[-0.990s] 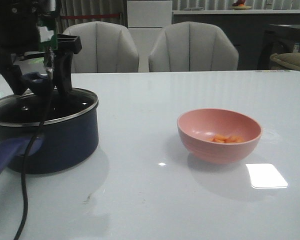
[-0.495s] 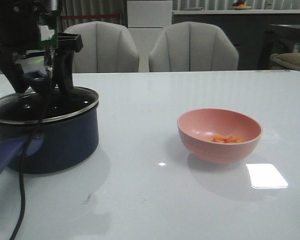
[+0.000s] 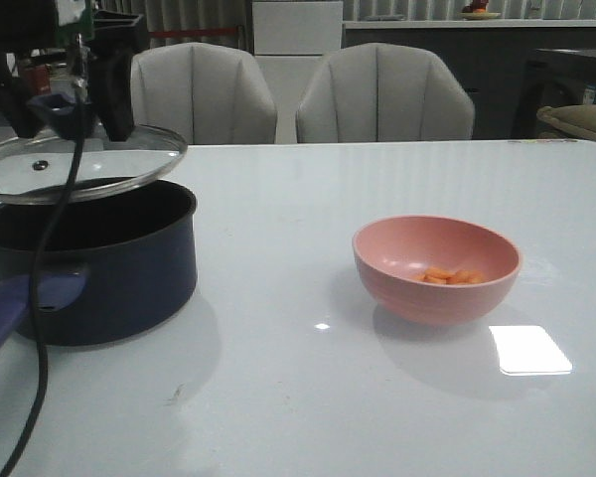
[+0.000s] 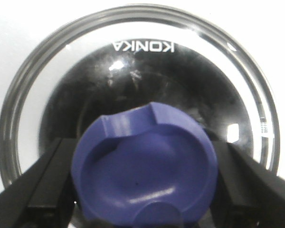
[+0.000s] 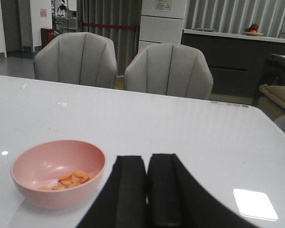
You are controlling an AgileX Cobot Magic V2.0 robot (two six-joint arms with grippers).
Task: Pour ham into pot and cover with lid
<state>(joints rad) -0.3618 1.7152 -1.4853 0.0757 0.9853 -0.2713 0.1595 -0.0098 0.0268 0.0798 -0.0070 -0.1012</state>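
Note:
My left gripper (image 3: 68, 104) is shut on the blue-purple knob (image 3: 52, 101) of the glass lid (image 3: 89, 161), which hangs slightly tilted just above the pot (image 3: 119, 268), apart from its rim. In the left wrist view the knob (image 4: 142, 161) sits between the black fingers (image 4: 42, 180) over the lid (image 4: 142, 71). The pot's black inside is open, and its handle (image 3: 15, 308) points toward the front left. The ham lies in the pink bowl (image 3: 432, 293) to the right. My right gripper (image 5: 147, 164) is shut and empty, held level high above the table.
A black cable (image 3: 55, 298) hangs from the left arm across the pot's front. Two grey chairs (image 3: 377, 94) stand behind the table's far edge. A bright light patch (image 3: 529, 350) lies on the white table right of the bowl.
The left gripper has lifted the lid off the pot, up and slightly left; one second ago it rested on the rim. Bowl and ham have not moved.

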